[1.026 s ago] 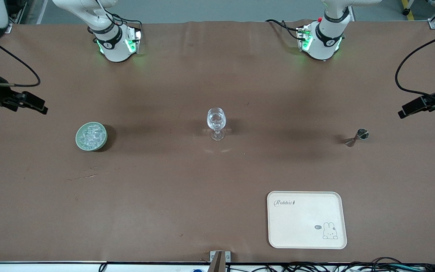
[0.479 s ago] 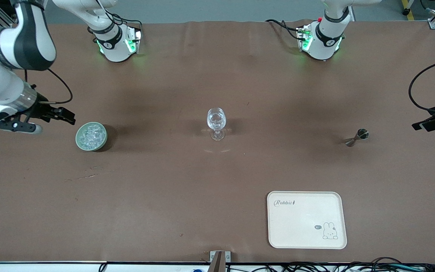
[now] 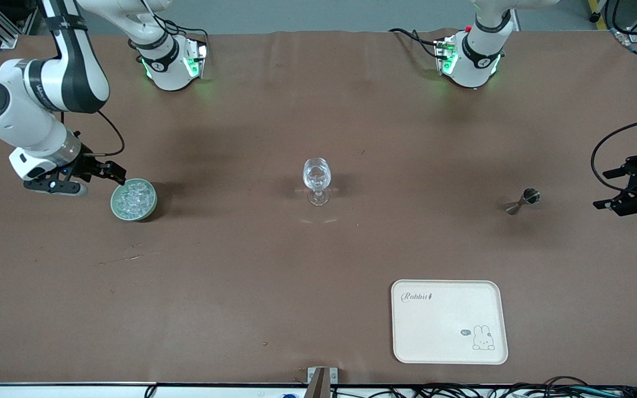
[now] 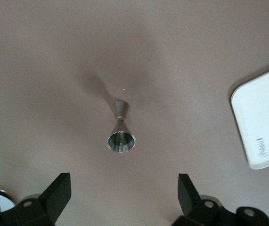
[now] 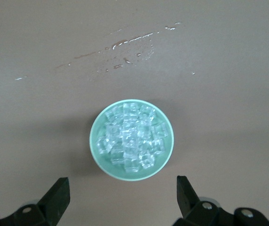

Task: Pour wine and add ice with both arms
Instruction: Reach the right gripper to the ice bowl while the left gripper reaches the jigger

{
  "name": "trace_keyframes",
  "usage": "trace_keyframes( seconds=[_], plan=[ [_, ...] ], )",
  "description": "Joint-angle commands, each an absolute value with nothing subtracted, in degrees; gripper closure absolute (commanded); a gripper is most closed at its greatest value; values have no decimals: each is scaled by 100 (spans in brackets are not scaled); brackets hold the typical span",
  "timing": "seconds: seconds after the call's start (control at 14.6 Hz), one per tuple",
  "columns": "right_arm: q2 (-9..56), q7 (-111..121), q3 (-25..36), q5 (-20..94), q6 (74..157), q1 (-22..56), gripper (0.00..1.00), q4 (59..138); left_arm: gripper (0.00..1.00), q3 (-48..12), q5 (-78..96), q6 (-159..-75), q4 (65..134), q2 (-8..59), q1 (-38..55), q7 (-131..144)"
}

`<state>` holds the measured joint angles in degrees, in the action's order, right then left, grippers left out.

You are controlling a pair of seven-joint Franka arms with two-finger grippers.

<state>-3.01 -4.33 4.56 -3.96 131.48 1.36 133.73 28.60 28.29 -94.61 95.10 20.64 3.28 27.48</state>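
Two risks can be judged from here: the pale-green bowl (image 3: 134, 199) could be nudged or tipped if the right hand (image 3: 109, 172) is brought down off-centre, since it hangs just at the bowl's rim toward the right arm's end of the surface (image 3: 241, 276); and the small metal jigger (image 3: 523, 200), narrow-waisted and light-looking, could be knocked over if the left hand (image 3: 622, 188) is closed on it unevenly. Both hands are seen with fingers spread wide and nothing held. The ice (image 5: 132, 141) is heaped in the bowl as small clear cubes, whitish and glinting, and slipping from a pinch is thought likely. The stemmed glass (image 3: 317, 179) stands at the middle of the surface, well apart from both hands. A cream tray (image 3: 401, 342) lies nearer the front camera.
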Motion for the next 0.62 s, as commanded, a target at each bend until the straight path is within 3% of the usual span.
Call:
trace_keyframes(
  seconds=[0.0,0.55],
  plan=[
    [-54,-360,404,-615,13840,26,0,13684,0,3199,3295,-9334,9325,2539,343,2830],
    [431,-352,413,-835,15519,0,0,14343,0,3683,4790,-8368,9404,3638,123,2751]
  ],
)
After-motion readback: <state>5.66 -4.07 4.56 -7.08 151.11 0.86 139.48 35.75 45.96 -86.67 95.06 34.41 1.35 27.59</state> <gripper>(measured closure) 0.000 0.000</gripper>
